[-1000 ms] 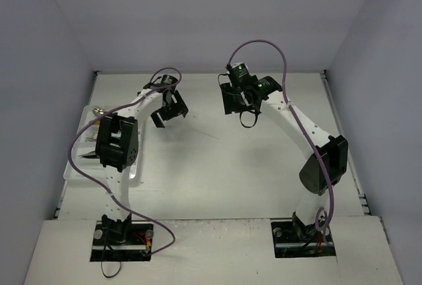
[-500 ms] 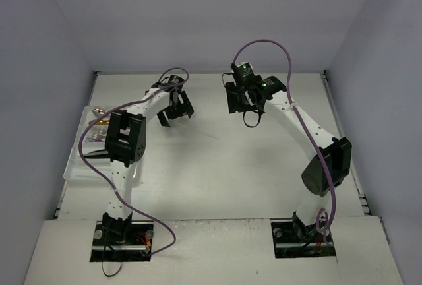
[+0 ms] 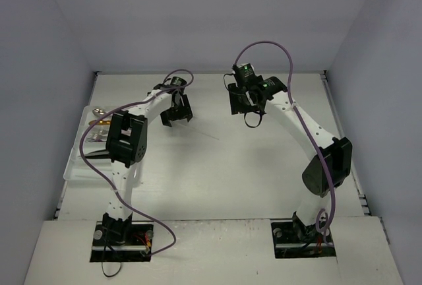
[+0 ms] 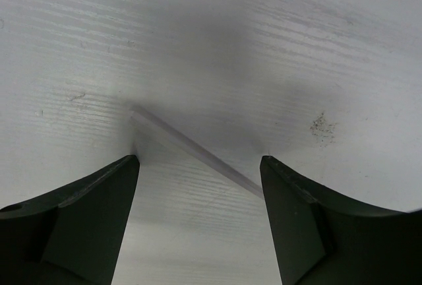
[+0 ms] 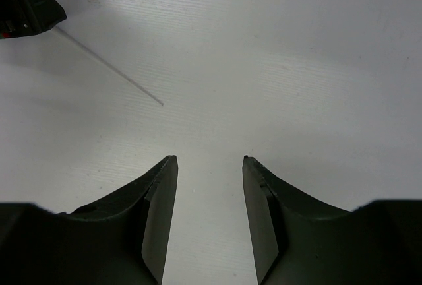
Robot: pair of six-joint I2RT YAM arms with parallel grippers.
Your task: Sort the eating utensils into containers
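Observation:
A thin pale stick (image 3: 203,132) lies on the white table right of my left gripper (image 3: 176,115). In the left wrist view the stick (image 4: 194,150) runs slantwise just beyond my open left fingertips (image 4: 132,163), close above the table. My right gripper (image 3: 242,105) is open and empty over bare table at the back middle; its wrist view shows the stick (image 5: 109,66) at upper left. The white divided tray (image 3: 74,166) stands at the left edge, holding gold spoons (image 3: 100,123) and darker cutlery, partly hidden behind my left arm.
Grey walls close the table on the left, back and right. The left arm's elbow (image 3: 124,141) hangs over the tray. A purple cable loops from each arm. A small dark speck (image 4: 321,125) marks the table.
My left gripper has moved right, away from the tray toward the stick, and lowered. My right gripper has shifted slightly right.

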